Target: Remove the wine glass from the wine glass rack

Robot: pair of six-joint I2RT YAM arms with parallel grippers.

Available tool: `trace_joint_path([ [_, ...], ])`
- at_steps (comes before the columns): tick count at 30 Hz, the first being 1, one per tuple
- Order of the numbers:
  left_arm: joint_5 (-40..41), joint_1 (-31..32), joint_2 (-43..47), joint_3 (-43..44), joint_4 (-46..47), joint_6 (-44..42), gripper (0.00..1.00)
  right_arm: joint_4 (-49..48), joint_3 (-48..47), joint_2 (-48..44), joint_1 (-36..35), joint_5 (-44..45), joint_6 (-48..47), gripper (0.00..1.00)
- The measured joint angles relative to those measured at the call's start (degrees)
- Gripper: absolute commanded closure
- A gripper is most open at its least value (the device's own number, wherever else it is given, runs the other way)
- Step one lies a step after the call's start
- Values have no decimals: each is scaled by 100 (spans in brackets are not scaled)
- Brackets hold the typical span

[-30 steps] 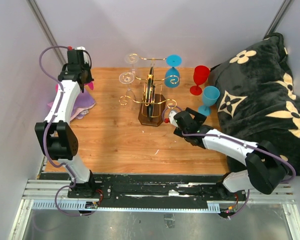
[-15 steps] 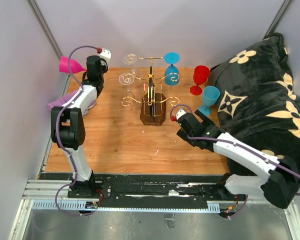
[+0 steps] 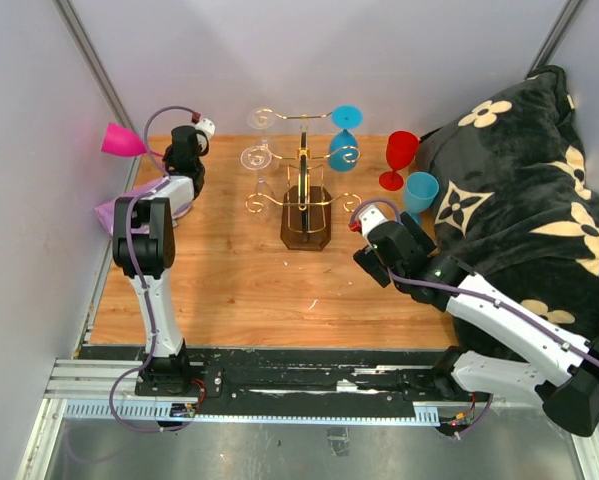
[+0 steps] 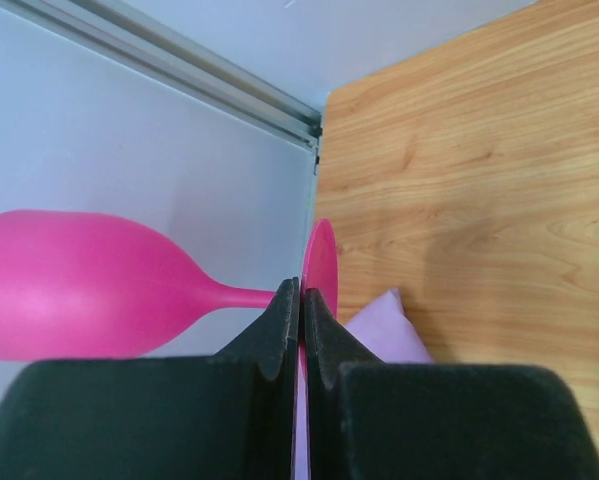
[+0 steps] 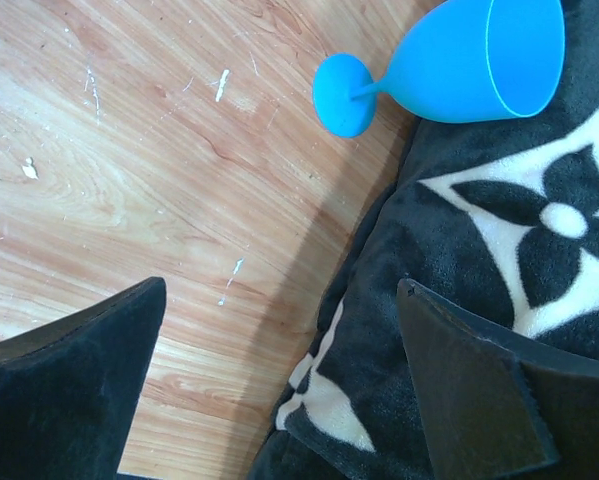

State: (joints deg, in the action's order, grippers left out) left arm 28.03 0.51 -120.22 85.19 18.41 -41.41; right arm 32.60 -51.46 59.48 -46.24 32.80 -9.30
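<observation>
Already the left claw (image 4: 301, 300) pinches the pink wine glass (image 4: 69, 285) by its foot, well apart from the gold wire rack (image 3: 304, 195); likely only setting down remains. The right claw (image 5: 279, 290) is spread, empty.

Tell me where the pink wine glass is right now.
In the top view, the pink wine glass is at the far left, pinched by its foot in the left gripper, left of the rack.

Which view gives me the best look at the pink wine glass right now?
Left wrist. It shows the pink wine glass close up: bowl, stem and foot, with the left end effector shut on the foot. Top external shows it small, mostly just the bowl. Right wrist does not show it.
</observation>
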Motion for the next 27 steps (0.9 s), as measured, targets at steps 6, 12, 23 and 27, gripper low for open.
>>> trace_joint_path([
  [6, 297, 33, -354, 0, 577, -544, 99, 160, -76, 22, 0, -133, 181, 2],
  [12, 481, 33, -931, -2, 820, -990, 99, 170, -76, -308, 0, -149, 181, 2],
  [23, 684, 186, -1394, 245, 975, -1338, 98, 28, -74, -509, 0, -199, 173, 2],
  [27, 706, 192, -1567, 479, 1025, -1375, 98, 24, -74, -522, 0, -225, 164, 2],
])
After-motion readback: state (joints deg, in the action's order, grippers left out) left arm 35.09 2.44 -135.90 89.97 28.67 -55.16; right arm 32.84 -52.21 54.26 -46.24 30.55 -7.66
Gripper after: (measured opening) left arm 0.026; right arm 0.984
